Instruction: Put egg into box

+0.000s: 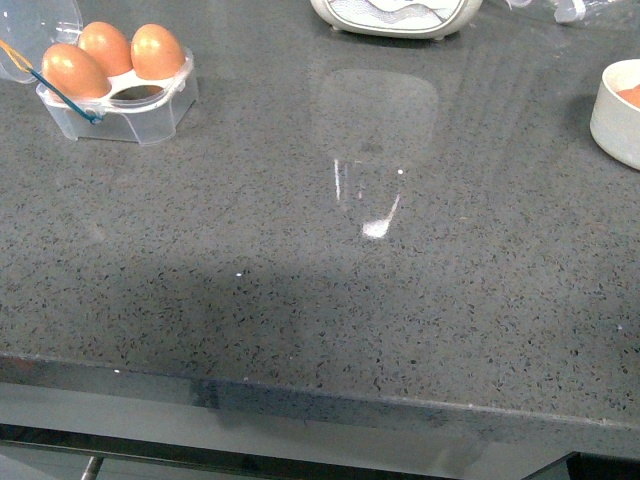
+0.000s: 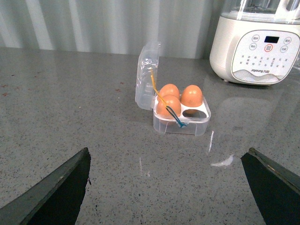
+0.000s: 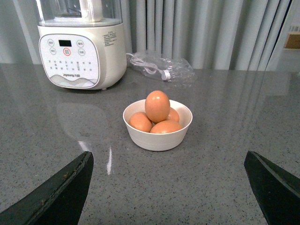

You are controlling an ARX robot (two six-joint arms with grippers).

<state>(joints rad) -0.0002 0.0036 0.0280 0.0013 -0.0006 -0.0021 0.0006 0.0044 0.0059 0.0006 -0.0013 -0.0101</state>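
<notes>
The egg (image 3: 157,106) tops the bowl (image 3: 157,140), apart from the right gripper (image 3: 168,154), jaws wide; the open box (image 2: 187,126) sits beyond the left gripper (image 2: 167,152), equally spread

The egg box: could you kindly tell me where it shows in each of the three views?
Front view: the box sits at the top left corner, lid open.
Left wrist view: the box is near the picture's middle, lid open.
Right wrist view: not in it.
Shared landmark: the cream appliance, seen in all three views.
</notes>
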